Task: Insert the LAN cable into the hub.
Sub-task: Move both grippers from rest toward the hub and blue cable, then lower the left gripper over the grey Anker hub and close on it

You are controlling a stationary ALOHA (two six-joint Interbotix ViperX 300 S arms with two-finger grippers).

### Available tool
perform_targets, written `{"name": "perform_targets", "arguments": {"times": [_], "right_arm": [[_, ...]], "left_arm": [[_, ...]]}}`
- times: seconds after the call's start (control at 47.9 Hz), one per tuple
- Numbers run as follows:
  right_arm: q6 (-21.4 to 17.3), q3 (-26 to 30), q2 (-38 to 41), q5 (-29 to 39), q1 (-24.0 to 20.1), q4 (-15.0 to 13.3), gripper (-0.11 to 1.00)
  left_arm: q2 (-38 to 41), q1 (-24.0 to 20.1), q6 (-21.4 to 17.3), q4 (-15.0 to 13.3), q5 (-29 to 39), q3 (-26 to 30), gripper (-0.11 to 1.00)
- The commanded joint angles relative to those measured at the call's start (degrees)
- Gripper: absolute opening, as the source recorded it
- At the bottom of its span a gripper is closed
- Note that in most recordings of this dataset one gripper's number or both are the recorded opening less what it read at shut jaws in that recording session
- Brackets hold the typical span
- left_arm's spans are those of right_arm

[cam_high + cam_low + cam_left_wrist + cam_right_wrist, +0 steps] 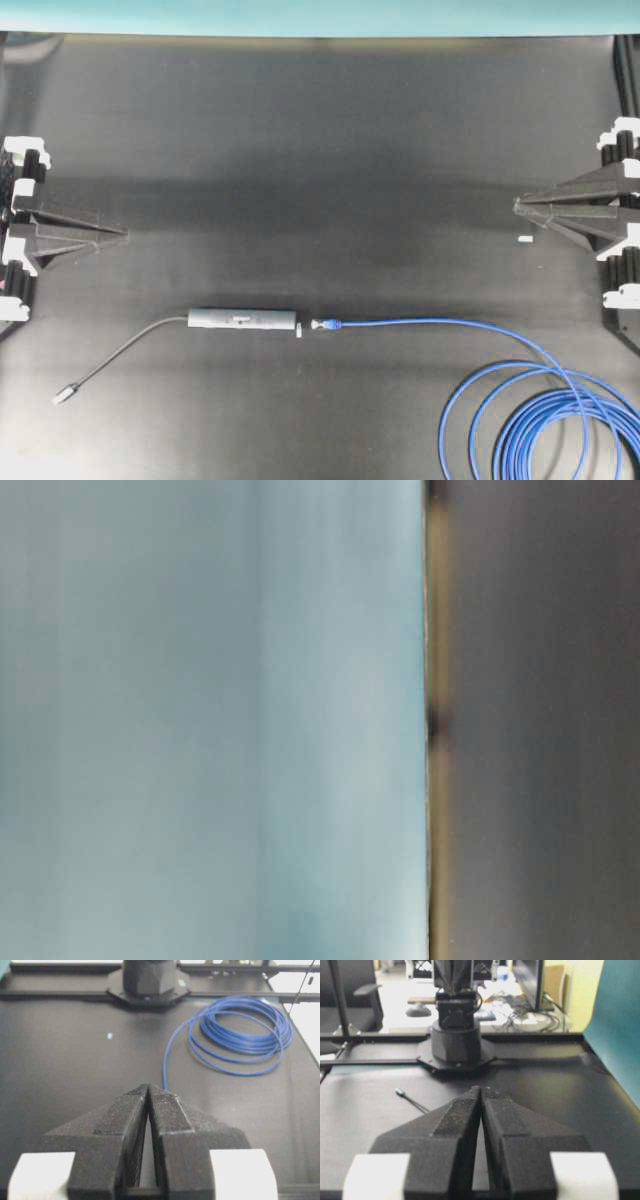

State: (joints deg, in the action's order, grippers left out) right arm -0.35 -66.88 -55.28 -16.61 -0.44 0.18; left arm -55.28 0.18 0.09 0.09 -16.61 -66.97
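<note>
Now LAN cable (420, 323) plug just beside hub (243, 319), unplugged

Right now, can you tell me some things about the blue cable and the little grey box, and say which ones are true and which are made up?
1. The LAN cable plug is already pushed into the hub. False: the plug lies just off the hub's end, with a small gap between them.
2. Much of the LAN cable lies coiled in loops. True.
3. The left gripper is holding the hub. False: it is shut on nothing, away from the hub.
4. The right gripper is shut and empty. True.
5. The hub's thin grey tail cable ends in a silver plug lying on the black table. True.
</note>
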Motion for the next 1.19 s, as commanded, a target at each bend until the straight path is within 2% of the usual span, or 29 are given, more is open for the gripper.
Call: {"name": "perform_targets", "arguments": {"times": [0.0,0.063,0.104,0.271,0.626,0.668,0.71,0.772,0.814,0.898,0.981,1.023,1.169], "right_arm": [[-0.6,1.0,0.9,-0.3,0.2,0.3,0.03],[-1.3,2.8,2.5,2.6,-0.2,2.7,0.03],[-2.2,3.9,3.7,6.0,-0.3,3.6,0.0],[-4.8,7.9,9.8,15.8,-0.5,3.8,0.0],[-4.9,11.3,21.7,16.5,-2.3,3.7,0.0],[-4.9,12.0,23.0,16.8,-2.3,3.8,0.0],[-4.8,12.7,24.3,17.0,-2.5,3.7,0.0],[-4.7,13.7,25.9,16.9,-2.5,3.7,0.01],[-4.6,14.5,27.2,16.8,-2.5,3.7,0.02],[-4.6,15.6,28.7,16.9,-2.3,3.7,0.12],[-4.7,16.2,29.7,17.0,-2.5,3.7,0.28],[-4.8,16.3,30.0,17.0,-2.5,3.7,0.39],[-4.7,17.1,30.8,17.1,-2.8,3.7,0.77]], "left_arm": [[2.0,-0.3,1.1,2.5,0.3,1.3,0.06],[3.2,-0.3,1.7,2.5,1.1,2.1,0.06],[4.1,-0.2,1.8,2.5,1.5,2.5,0.02],[6.9,0.7,1.8,2.5,1.8,4.0,0.01],[10.8,0.5,2.2,2.5,1.1,2.9,0.02],[11.9,0.6,2.4,2.5,-0.4,2.8,0.04],[12.7,0.7,2.6,2.5,-2.5,2.6,0.12],[14.0,0.7,3.5,2.5,-6.2,1.9,0.26],[14.9,0.6,4.5,2.5,-8.8,1.2,0.4],[17.1,0.6,7.7,2.5,-13.3,-0.6,0.64],[19.3,0.9,10.4,2.5,-16.5,-2.3,0.83],[20.2,1.1,10.9,2.5,-18.3,-3.0,0.84],[24.5,1.1,11.0,2.5,-25.5,-6.5,0.71]]}}
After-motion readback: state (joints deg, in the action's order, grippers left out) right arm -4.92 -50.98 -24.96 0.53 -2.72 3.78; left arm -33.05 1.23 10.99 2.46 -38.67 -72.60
